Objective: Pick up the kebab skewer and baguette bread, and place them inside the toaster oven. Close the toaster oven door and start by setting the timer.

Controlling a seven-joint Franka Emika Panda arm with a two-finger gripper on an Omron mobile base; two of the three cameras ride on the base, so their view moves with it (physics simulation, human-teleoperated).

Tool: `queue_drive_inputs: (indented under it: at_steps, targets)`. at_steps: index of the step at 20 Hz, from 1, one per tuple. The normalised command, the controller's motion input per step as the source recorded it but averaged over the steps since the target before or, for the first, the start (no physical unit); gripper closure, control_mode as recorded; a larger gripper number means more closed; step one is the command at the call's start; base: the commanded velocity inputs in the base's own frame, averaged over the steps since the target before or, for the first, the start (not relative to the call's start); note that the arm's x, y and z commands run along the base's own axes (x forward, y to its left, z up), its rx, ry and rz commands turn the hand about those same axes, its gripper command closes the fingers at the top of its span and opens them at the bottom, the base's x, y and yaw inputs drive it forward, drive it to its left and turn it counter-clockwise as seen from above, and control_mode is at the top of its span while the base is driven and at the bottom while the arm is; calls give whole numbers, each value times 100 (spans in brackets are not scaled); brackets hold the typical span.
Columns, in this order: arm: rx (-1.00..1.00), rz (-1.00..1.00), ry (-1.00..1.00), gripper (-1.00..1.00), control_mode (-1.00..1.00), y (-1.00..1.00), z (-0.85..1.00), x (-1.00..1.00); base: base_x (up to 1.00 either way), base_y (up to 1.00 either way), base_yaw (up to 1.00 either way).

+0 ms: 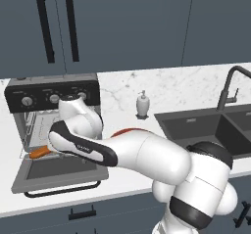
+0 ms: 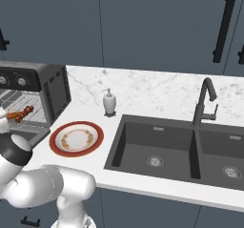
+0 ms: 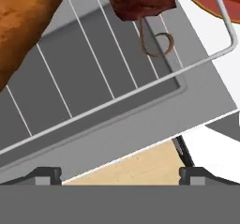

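The claw is seen in the hand view with its two dark fingertips set wide apart and nothing held between them. Just beyond the tips, the wire rack is laid out, and on it two things are rested: the baguette bread, whose orange-brown end is cut off at the upper left, and the kebab skewer, of which a red chunk and a curled loop at the stick's end are shown.

From the left base view, the arm is in front of the toaster oven, and the toaster oven door is dropped open flat over the counter. From the right base view, the skewer is seen lying on the rack inside the oven. A red-rimmed plate is set on the counter just beside the oven, a soap dispenser behind it, and a dark double sink further right.
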Motion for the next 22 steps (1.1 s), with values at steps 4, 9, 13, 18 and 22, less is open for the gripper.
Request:
queue_drive_inputs:
  at_steps: [4, 9, 13, 18, 22]
  targets:
    - [0, 0, 5, -100, -100, 0, -41, 0, 0, 0, 0]
    - [0, 0, 0, -100, -100, 0, -29, 0, 0, 0, 0]
    - [0, 0, 3, -100, -100, 0, -21, 31, 0, 0, 0]
    - [-3, 0, 0, -100, -100, 0, -20, 23, 0, 0, 0]
    - [-3, 0, 0, -100, -100, 0, -23, 14, 0, 0, 0]
